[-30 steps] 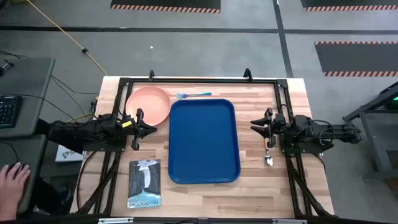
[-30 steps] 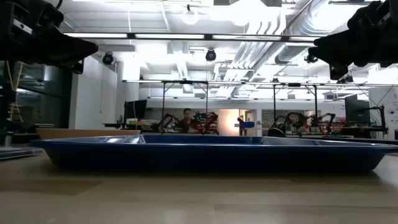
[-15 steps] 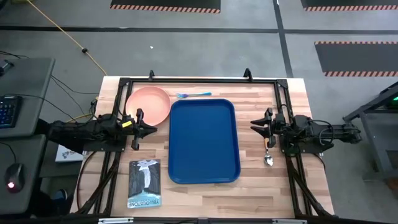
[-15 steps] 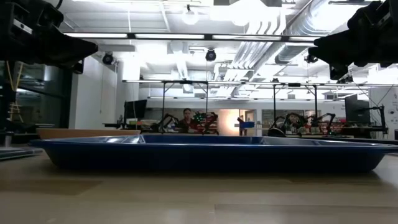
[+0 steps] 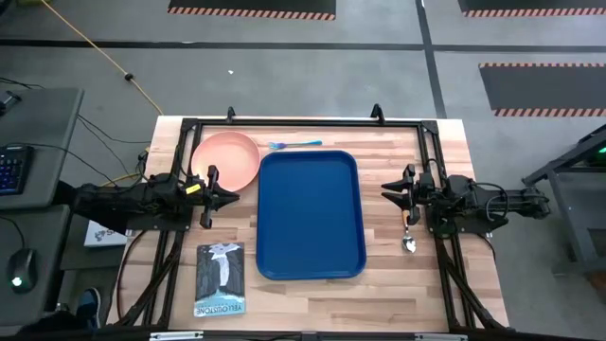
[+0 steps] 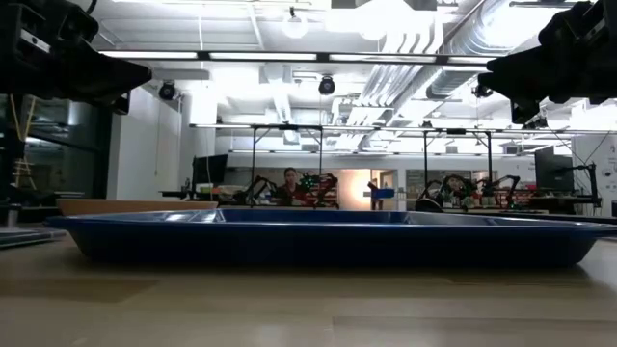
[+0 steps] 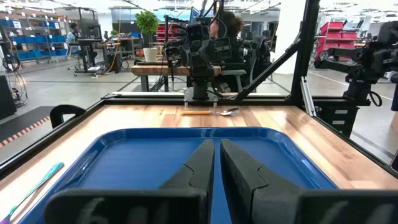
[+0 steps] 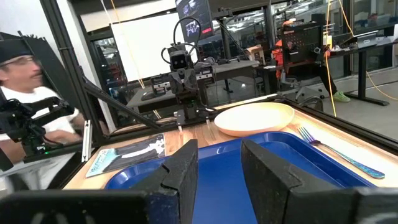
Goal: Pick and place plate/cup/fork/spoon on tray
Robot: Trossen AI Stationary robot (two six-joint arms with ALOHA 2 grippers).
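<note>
The blue tray (image 5: 311, 216) lies in the middle of the table. The salmon-pink plate (image 5: 227, 159) rests flat at the tray's far left corner. The light-blue fork (image 5: 295, 144) lies just beyond the tray's far rim. The orange-handled spoon (image 5: 409, 237) lies right of the tray, under my right arm. No cup shows. My left gripper (image 5: 232, 197) hovers left of the tray, shut and empty, its fingers (image 7: 205, 168) nearly together. My right gripper (image 5: 386, 192) hovers right of the tray, open and empty, with a gap between its fingers (image 8: 183, 165).
A grey-blue booklet (image 5: 220, 279) lies near the table's front left corner. A black frame (image 5: 303, 123) runs around the table edges. A person (image 8: 25, 81) sits beyond the table's left side. Bare wood shows on both sides of the tray.
Both arms have kept still. A person's hand at the desk left of the table has drawn back out of the high view.
</note>
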